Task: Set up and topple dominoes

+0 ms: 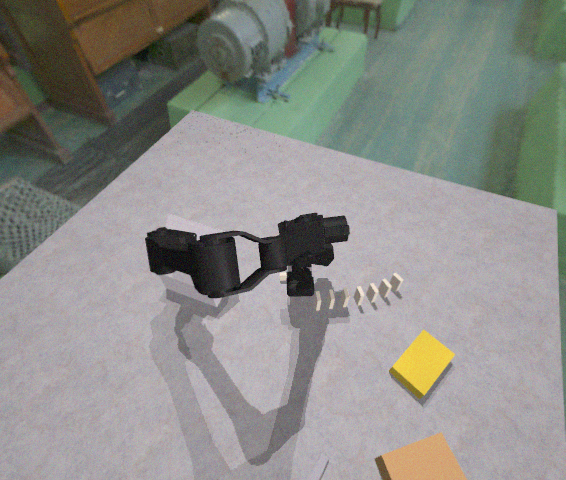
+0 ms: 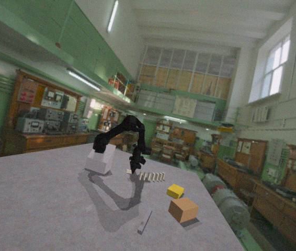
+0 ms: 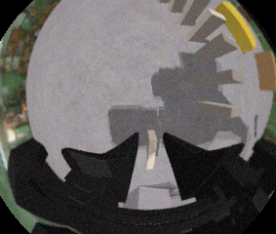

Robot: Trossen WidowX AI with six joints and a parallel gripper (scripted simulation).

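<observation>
A row of several cream dominoes (image 1: 358, 295) (image 2: 152, 175) (image 3: 196, 7) stands on the grey table (image 1: 118, 387). One loose domino (image 1: 283, 276) (image 2: 128, 171) (image 3: 152, 150) lies flat just off the row's near end. My gripper (image 1: 300, 289) (image 2: 133, 169) (image 3: 151, 136) is down at table level, with its fingers on either side of this domino. The fingers are partly closed. In the wrist view a narrow gap still shows on each side of the domino. The gripper's body hides most of the domino in the top view.
A yellow flat block (image 1: 422, 363) (image 2: 175, 190) (image 3: 237, 26) and an orange block (image 1: 420, 460) (image 2: 183, 209) (image 3: 266, 70) lie beyond the row's far end. A thin grey bar (image 2: 144, 223) lies near the front edge. The arm's white base box (image 2: 101, 160) stands behind.
</observation>
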